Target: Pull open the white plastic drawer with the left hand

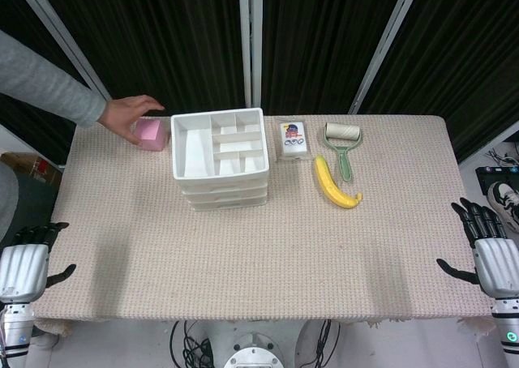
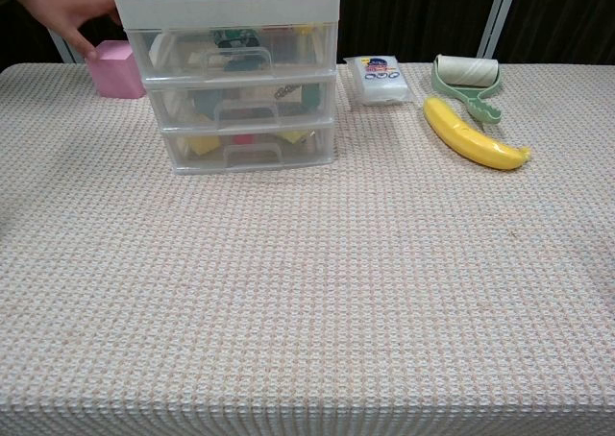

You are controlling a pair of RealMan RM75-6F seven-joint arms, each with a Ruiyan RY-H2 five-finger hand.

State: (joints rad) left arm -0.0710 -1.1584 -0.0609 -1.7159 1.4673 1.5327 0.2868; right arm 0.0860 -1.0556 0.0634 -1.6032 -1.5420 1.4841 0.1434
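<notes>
Head view: left hand (image 1: pixel 24 269) sits at the lower left corner of the frame, off the near left side, back of the hand facing up, dark fingers (image 1: pixel 42 232) pointing forward and apart, thumb (image 1: pixel 62 274) sticking out toward the centre. It holds nothing and touches nothing. Right hand (image 1: pixel 492 258) mirrors it at the lower right, back up, fingers (image 1: pixel 475 217) spread and pointing forward, thumb (image 1: pixel 451 271) angled inward, nothing in its grasp. Grey wrist housings run down out of frame below each hand. Chest view: neither robot hand nor robot arm visible.
</notes>
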